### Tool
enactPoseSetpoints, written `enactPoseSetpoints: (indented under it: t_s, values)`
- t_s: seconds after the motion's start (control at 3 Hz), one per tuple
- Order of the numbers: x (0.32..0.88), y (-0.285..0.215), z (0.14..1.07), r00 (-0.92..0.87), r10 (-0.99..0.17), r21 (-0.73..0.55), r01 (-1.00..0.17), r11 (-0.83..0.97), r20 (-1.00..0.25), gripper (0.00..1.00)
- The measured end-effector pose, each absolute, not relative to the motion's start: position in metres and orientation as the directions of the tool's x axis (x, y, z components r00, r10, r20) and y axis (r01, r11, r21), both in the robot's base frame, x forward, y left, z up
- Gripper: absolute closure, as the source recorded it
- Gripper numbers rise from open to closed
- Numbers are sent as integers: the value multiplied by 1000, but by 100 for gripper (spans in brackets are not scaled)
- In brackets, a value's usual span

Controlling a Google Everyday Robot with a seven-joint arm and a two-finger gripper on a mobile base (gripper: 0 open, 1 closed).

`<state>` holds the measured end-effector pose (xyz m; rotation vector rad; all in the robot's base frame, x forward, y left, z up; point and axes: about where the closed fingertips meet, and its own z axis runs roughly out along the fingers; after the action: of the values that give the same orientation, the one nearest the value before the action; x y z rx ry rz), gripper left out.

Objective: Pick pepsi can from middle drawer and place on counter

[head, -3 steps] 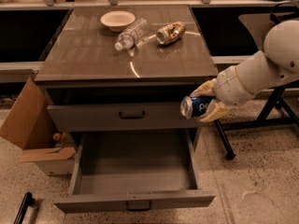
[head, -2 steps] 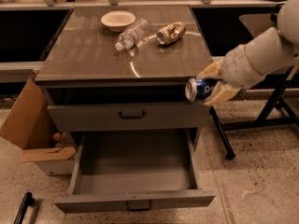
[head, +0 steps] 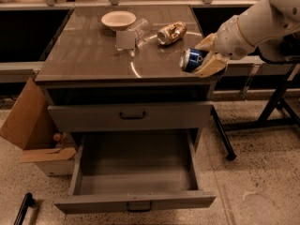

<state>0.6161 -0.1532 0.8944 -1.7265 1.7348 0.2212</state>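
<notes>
The claw (head: 202,61) clamped the tilted pepsi can (head: 191,60) over the front-right corner of the bench (head: 84,55). A sound placement likely needed it carried inward, stood upright, then lowered before release.

1. Reaches in from the upper right, the white arm (head: 253,25) angled down and leftward.
2. Holds the gripper (head: 200,62) over the worktop's (head: 84,55) right front corner.
3. Clamps tan fingers (head: 212,67) around the tilted pepsi can (head: 190,60).

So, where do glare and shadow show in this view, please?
Camera view: glare streaks the counter near its front; the middle drawer is shadowed at the back; the gripper, holding the pepsi can at the counter's right front corner, is well-lit.
</notes>
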Motion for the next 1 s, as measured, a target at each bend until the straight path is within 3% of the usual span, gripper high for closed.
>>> enactPoseSetpoints:
  t_s: [0.67, 1.0]
  values:
    - [636, -143, 895, 76, -836, -308, -944, 114, -543, 100]
    - [678, -125, 890, 22, -862, -261, -956, 130, -507, 100]
